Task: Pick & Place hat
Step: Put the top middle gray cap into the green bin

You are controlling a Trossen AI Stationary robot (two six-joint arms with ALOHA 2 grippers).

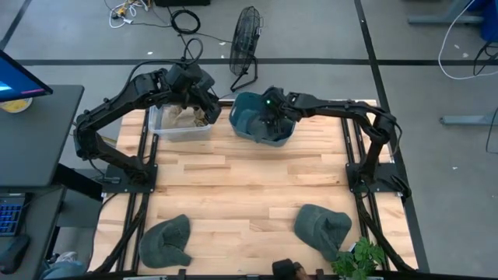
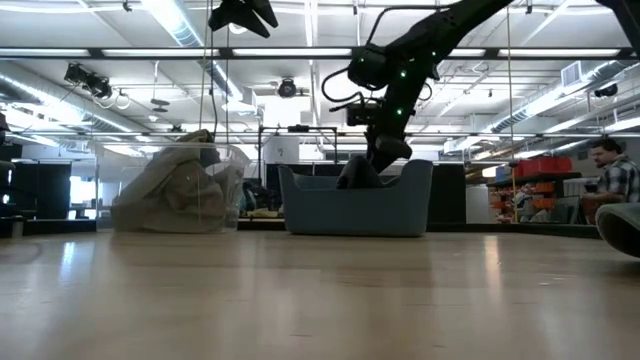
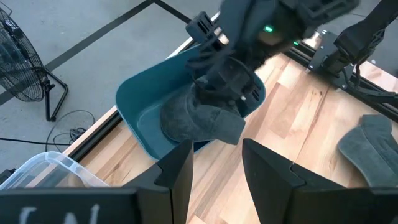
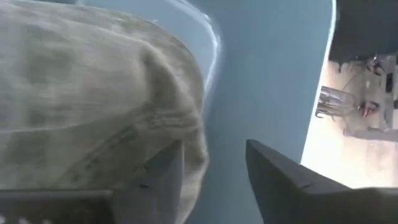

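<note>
A grey-green hat (image 3: pixel 193 118) (image 4: pixel 93 93) lies in the blue bin (image 1: pixel 245 124) (image 2: pixel 350 210) at the table's far edge. My right gripper (image 1: pixel 272 117) (image 4: pixel 214 155) reaches down into that bin, open, with the hat beside one finger and the hat's edge and blue wall between the fingertips. My left gripper (image 1: pixel 208 109) (image 3: pixel 217 155) hovers open above the clear bin (image 1: pixel 179 128) (image 2: pixel 180 190), which holds tan cloth. Two more grey-green hats rest flat on the near part of the table, one on the left (image 1: pixel 166 237) and one on the right (image 1: pixel 321 227). My right gripper stands open from above with the hat's edge (image 4: pixel 199 143) against one finger (image 4: pixel 165 168). Whether that finger touches the cloth cannot be told. The hat rests inside the blue bin.
The middle of the wooden table (image 1: pixel 249 179) is bare between the bins and the near hats. A floor fan (image 1: pixel 245 39) stands beyond the far edge. A green plant (image 1: pixel 358 257) sits at the near right corner. A person (image 2: pixel 610 180) sits in the room behind.
</note>
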